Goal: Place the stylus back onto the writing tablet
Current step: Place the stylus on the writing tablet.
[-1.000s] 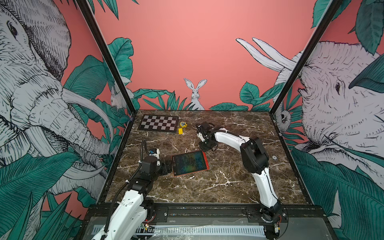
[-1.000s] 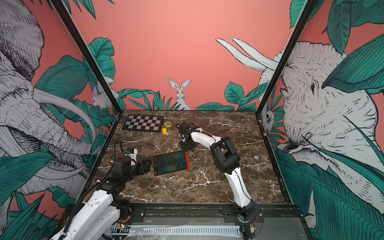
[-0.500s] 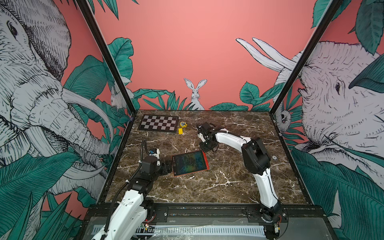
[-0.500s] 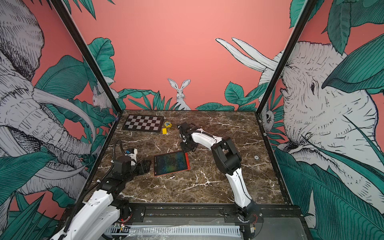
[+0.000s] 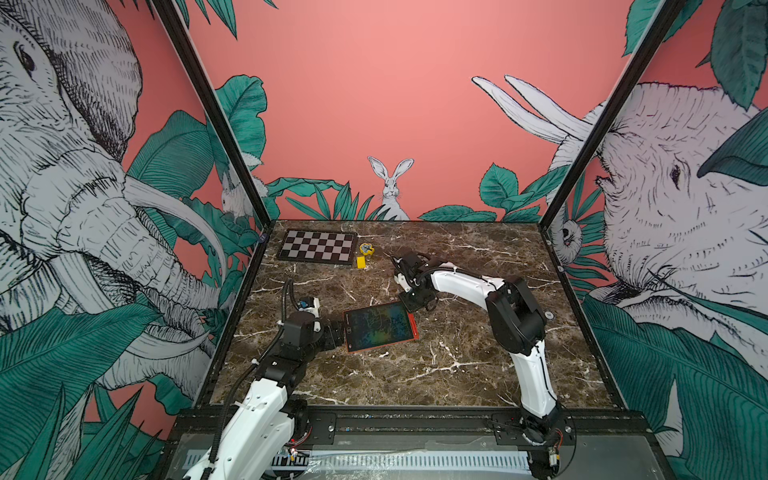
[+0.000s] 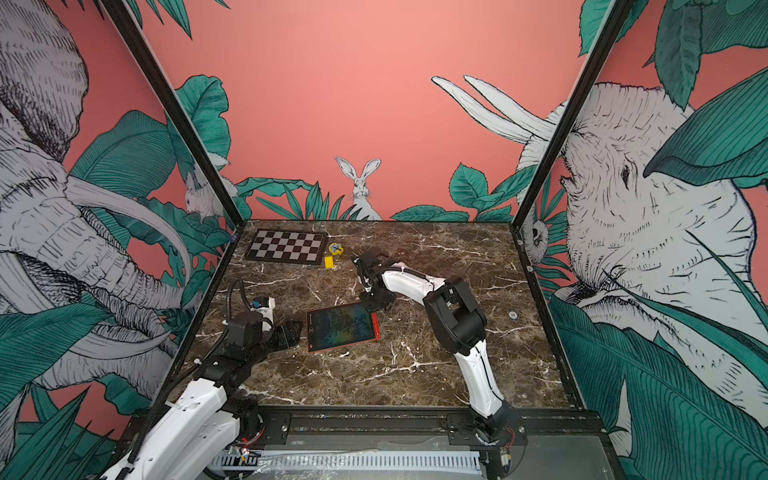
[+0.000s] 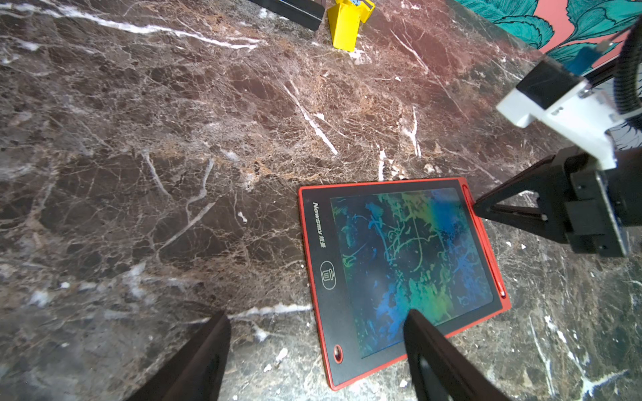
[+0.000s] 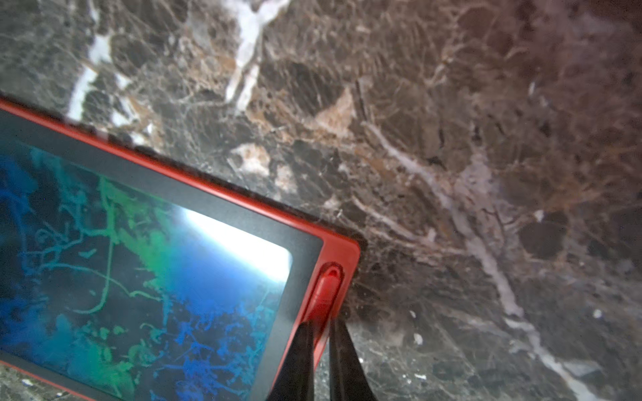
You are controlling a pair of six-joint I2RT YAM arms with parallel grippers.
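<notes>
So the writing tablet, the flat rectangular one with the orange-red frame and a dark screen full of blue-green-yellow scribbles, is lying flat on the brown marble worktop, about mid-table in both top views. The stylus, a thin straight red plastic stick, runs along the tablet's short edge on the right arm's side. From the right wrist view its rounded end looks tucked into the groove at that corner of the frame. The right fingers are pinched nearly together around the stylus just back from that end, so they're grasping it right where it meets the frame. The left fingers are spread wide and holding nothing. One tip sits over the tablet's opposite short edge, though I can't tell if it's actually pressing down, and the other tip is over bare marble. At the back of the worktop there's a black-and-white chessboard with a small yellow block just beside it, both well apart from the tablet.
</notes>
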